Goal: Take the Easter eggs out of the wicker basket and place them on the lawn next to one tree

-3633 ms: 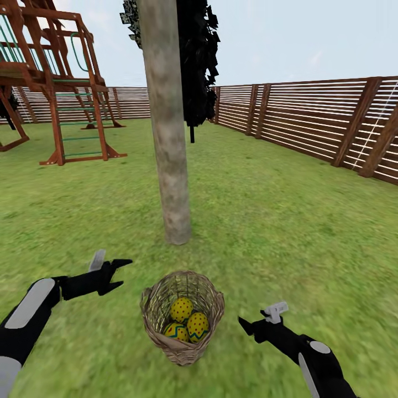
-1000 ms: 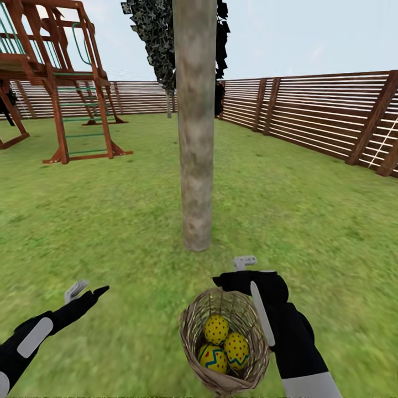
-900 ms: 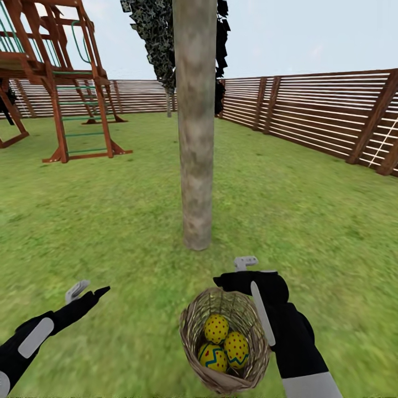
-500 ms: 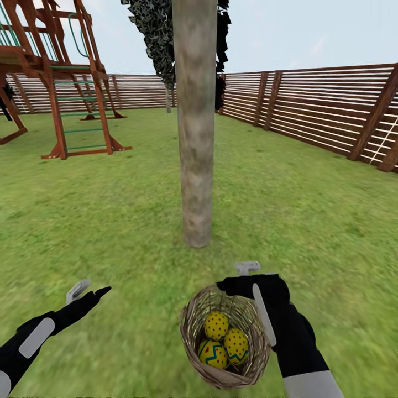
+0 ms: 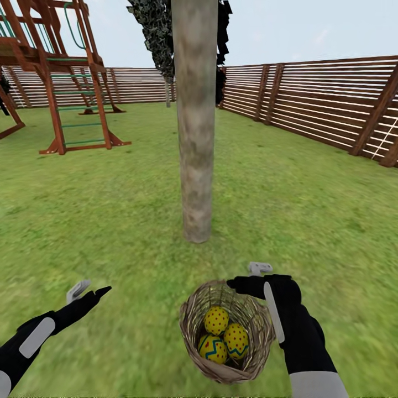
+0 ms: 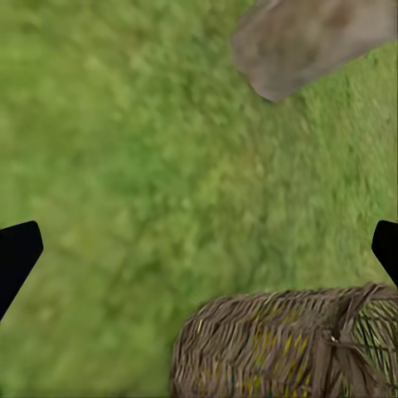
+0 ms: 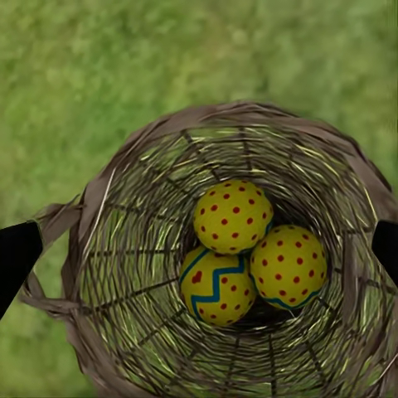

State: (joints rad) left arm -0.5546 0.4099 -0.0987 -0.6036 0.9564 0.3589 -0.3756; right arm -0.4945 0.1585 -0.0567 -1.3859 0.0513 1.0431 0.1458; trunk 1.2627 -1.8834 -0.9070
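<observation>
- Black right gripper [image 5: 249,283] hangs over the far rim of the wicker basket [image 5: 194,320]. Its fingers are spread wide apart and hold nothing. In the right wrist view it looks straight down into the basket, with one dark fingertip at each side.
- Left gripper [image 5: 94,291] hovers low over the grass, well apart from the basket. It is spread wide too, and its hold is bare.
- All three Easter eggs [image 7: 233,215] sit at the bottom of the basket, bunched up and touching each other. None is out yet.
- What could go wrong, I think: the eggs are round, smooth and packed tight. If the fingers come down on one, they could bump the others or let the egg slip and roll.
- The basket is deep and its wall is bendy twigs. A finger could catch the rim and tip the basket over, and then the eggs could spill out and roll off.
- The basket leans a little, so a push could knock it more.
- The lawn [image 5: 309,210] is short green grass and looks flat and open.
- The tree [image 5: 194,138] stands near, just past the basket, with a thick grey-brown trunk.
- Farther off are a wooden play frame [image 5: 55,83] and a slatted fence [image 5: 331,105].
</observation>
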